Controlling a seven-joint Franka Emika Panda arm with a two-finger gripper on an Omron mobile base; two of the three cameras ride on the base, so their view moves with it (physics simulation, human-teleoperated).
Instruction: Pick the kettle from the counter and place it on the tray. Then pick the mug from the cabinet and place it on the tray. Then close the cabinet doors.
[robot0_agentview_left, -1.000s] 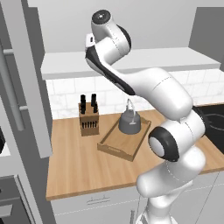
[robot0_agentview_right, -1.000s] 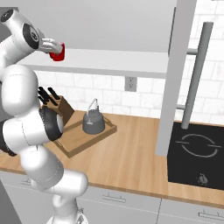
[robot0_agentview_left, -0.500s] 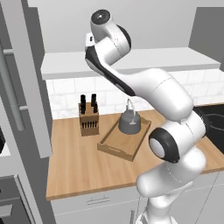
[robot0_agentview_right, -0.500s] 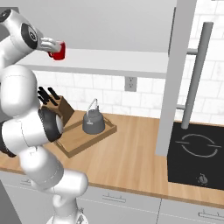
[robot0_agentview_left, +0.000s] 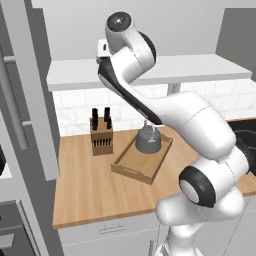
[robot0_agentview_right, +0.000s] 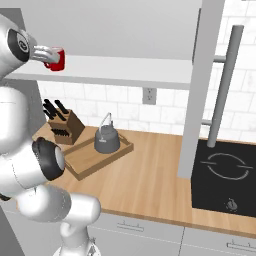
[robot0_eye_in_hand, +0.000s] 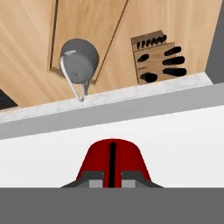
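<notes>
The gripper (robot0_agentview_right: 48, 54), pinching the mug (robot0_agentview_right: 56, 59), has lifted it a little off the cabinet (robot0_agentview_right: 130, 70) shelf since a second ago, so it can now go down to the tray (robot0_agentview_right: 82, 162) beside the kettle (robot0_agentview_right: 106, 140).

No text, label, brand, number or sign can be read on anything here.
</notes>
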